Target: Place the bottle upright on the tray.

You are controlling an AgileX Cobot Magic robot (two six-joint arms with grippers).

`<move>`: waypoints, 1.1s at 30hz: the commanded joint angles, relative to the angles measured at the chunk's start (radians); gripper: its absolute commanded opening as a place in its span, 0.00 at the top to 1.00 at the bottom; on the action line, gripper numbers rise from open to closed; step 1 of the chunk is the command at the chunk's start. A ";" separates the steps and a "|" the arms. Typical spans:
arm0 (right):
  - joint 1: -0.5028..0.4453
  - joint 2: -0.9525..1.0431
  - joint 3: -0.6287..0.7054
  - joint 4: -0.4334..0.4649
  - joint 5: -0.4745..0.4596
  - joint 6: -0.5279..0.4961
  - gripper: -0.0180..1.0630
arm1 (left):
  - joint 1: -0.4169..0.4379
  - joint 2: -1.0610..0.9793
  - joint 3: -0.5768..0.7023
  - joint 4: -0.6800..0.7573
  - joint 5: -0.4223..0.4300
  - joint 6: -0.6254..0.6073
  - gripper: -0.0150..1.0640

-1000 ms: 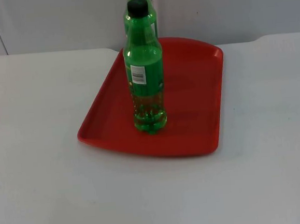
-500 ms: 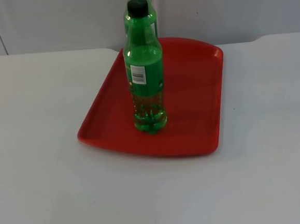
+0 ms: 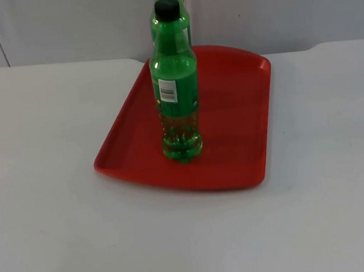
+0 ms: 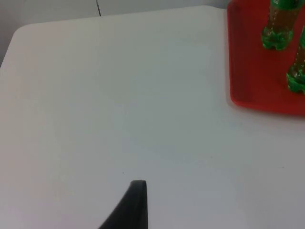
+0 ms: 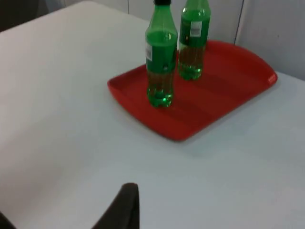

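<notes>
The white table (image 3: 48, 203) is lying bare in front, and beyond it the red tray (image 3: 236, 106) is resting flat, its raised rim likely keeping anything on it from sliding off. On the tray, the nearer green bottle (image 3: 177, 92) is standing upright on its base with the black cap on top, toward 7 o'clock of the tray's middle. It is standing free and looks stable, so the placing appears done. Directly at 12 o'clock from it, a second green bottle (image 3: 184, 23) is standing upright too, close behind. The grey partition wall (image 3: 298, 7) is closing off the far side. The left gripper (image 4: 136, 200) is waiting over bare table, well apart from the tray; it is open. The right gripper (image 5: 126, 205) is likewise pointing toward both bottles from well back, probably so as not to knock them, and it is open too.
</notes>
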 commanded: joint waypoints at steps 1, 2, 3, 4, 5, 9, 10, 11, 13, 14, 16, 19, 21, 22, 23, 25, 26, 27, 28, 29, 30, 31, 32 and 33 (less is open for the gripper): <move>-0.001 -0.003 0.037 0.005 0.004 -0.012 0.01 | 0.002 -0.004 0.003 0.001 -0.002 -0.001 0.01; -0.001 -0.003 0.037 0.005 0.004 -0.012 0.01 | 0.002 -0.004 0.003 0.001 -0.002 -0.001 0.01; -0.001 -0.003 0.050 0.005 0.008 -0.012 0.01 | 0.002 -0.004 0.003 0.001 -0.002 -0.001 0.01; -0.001 -0.003 0.055 0.002 0.021 -0.012 0.01 | 0.002 -0.004 0.003 0.001 -0.002 -0.001 0.01; -0.001 -0.003 0.064 -0.001 0.031 -0.012 0.01 | 0.002 -0.004 0.003 0.001 -0.002 -0.001 0.01; -0.001 -0.003 0.066 -0.001 0.032 -0.012 0.01 | 0.002 -0.004 0.003 0.001 -0.002 -0.001 0.01; -0.001 -0.003 0.066 -0.001 0.032 -0.012 0.01 | 0.002 -0.004 0.003 0.001 -0.002 -0.001 0.01; -0.001 -0.003 0.066 -0.001 0.032 -0.012 0.01 | 0.002 -0.004 0.003 0.001 -0.002 -0.001 0.01; -0.001 -0.003 0.066 -0.001 0.032 -0.012 0.01 | 0.002 -0.004 0.003 0.001 -0.002 -0.001 0.01; -0.001 -0.003 0.066 -0.001 0.032 -0.012 0.01 | 0.002 -0.004 0.003 0.001 -0.002 -0.001 0.01; -0.001 -0.003 0.066 -0.001 0.032 -0.012 0.01 | 0.002 -0.004 0.003 0.001 -0.002 -0.001 0.01; -0.001 -0.003 0.065 -0.003 0.032 -0.012 0.01 | 0.002 -0.004 0.003 0.001 -0.002 -0.001 0.01; -0.001 -0.003 0.065 -0.015 0.032 0.004 0.01 | 0.002 -0.004 0.003 0.001 -0.002 -0.001 0.01; -0.001 -0.003 0.065 -0.021 0.032 0.017 0.01 | 0.002 -0.004 0.003 0.001 -0.002 -0.001 0.01; -0.001 -0.003 0.065 -0.025 0.032 0.027 0.01 | 0.002 -0.004 0.003 0.001 -0.002 -0.001 0.01; -0.001 -0.003 0.065 -0.029 0.032 0.032 0.01 | 0.002 -0.004 0.003 0.001 -0.002 -0.001 0.01; -0.001 -0.003 0.065 -0.029 0.032 0.032 0.01 | 0.002 -0.004 0.003 0.001 -0.002 -0.001 0.01; -0.001 -0.003 0.065 -0.029 0.032 0.032 0.01 | 0.002 -0.004 0.003 0.001 -0.002 -0.001 0.01; -0.001 -0.003 0.065 -0.029 0.032 0.032 0.01 | 0.002 -0.004 0.003 0.001 -0.002 -0.001 0.01; -0.001 -0.003 0.065 -0.029 0.032 0.032 0.01 | 0.002 -0.004 0.003 0.001 -0.002 -0.001 0.01; -0.001 -0.003 0.065 -0.029 0.032 0.032 0.01 | 0.002 -0.004 0.003 0.001 -0.002 -0.001 0.01; -0.001 -0.003 0.065 -0.029 0.032 0.032 0.01 | 0.002 -0.004 0.003 0.001 -0.002 -0.001 0.01; -0.001 -0.003 0.065 -0.029 0.032 0.032 0.01 | 0.002 -0.004 0.003 0.001 -0.002 -0.001 0.01; -0.001 -0.003 0.065 -0.029 0.032 0.032 0.01 | 0.002 -0.004 0.003 0.001 -0.002 -0.001 0.01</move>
